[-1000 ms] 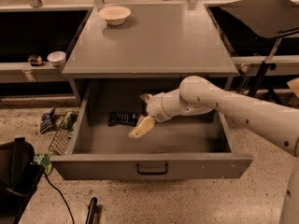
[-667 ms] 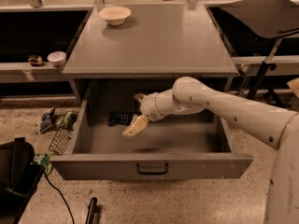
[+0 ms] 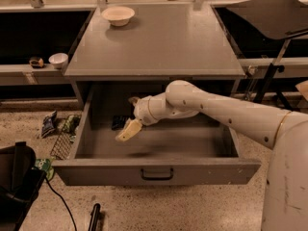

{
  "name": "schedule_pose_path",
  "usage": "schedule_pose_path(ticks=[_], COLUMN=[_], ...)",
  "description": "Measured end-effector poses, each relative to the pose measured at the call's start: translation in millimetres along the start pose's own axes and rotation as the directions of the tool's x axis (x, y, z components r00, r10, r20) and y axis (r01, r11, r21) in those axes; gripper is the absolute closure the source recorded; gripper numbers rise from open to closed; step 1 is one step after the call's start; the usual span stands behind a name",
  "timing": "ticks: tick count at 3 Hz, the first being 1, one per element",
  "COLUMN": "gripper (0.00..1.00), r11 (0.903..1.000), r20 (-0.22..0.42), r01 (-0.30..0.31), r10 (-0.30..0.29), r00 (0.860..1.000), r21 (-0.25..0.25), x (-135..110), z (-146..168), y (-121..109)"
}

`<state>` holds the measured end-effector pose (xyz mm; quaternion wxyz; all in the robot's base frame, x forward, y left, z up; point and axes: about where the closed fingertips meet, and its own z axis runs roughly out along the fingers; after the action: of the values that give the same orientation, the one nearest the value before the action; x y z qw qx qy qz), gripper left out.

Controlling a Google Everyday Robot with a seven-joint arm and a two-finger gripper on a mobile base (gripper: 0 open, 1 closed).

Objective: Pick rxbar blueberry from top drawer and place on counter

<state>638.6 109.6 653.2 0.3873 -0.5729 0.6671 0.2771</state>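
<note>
The top drawer of the grey cabinet is pulled wide open, and its dark bar handle faces me. The dark navy rxbar blueberry lies flat on the drawer floor at the back left, partly hidden by the gripper. My white arm reaches in from the right. My gripper is inside the drawer, right next to the bar, open, with one pale finger low in front of the bar and the other above it. The counter is the flat grey top above the drawer.
A pale bowl stands on the counter's far left corner. A small white bowl sits on the dark left shelf. Snack packets and a wire basket lie on the floor left of the drawer. A black bag is at bottom left.
My gripper has moved left inside the drawer, from about mid-drawer to right beside the dark bar. Its fingers stay apart. The bar has not moved.
</note>
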Motion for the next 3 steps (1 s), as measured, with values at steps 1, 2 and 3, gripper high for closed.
schedule_pose_path(ticks=[1, 2, 3], gripper=[0.0, 0.0, 0.0], r11=[0.9997, 0.9971, 0.9942], r20=[0.023, 0.058, 0.069], r01=[-0.026, -0.076, -0.107], r10=[0.026, 0.076, 0.107], r00=[0.999, 0.995, 0.992], r21=[0.003, 0.0, -0.01], x=[5, 21, 34], z=[12, 22, 31], y=[-1, -5, -7])
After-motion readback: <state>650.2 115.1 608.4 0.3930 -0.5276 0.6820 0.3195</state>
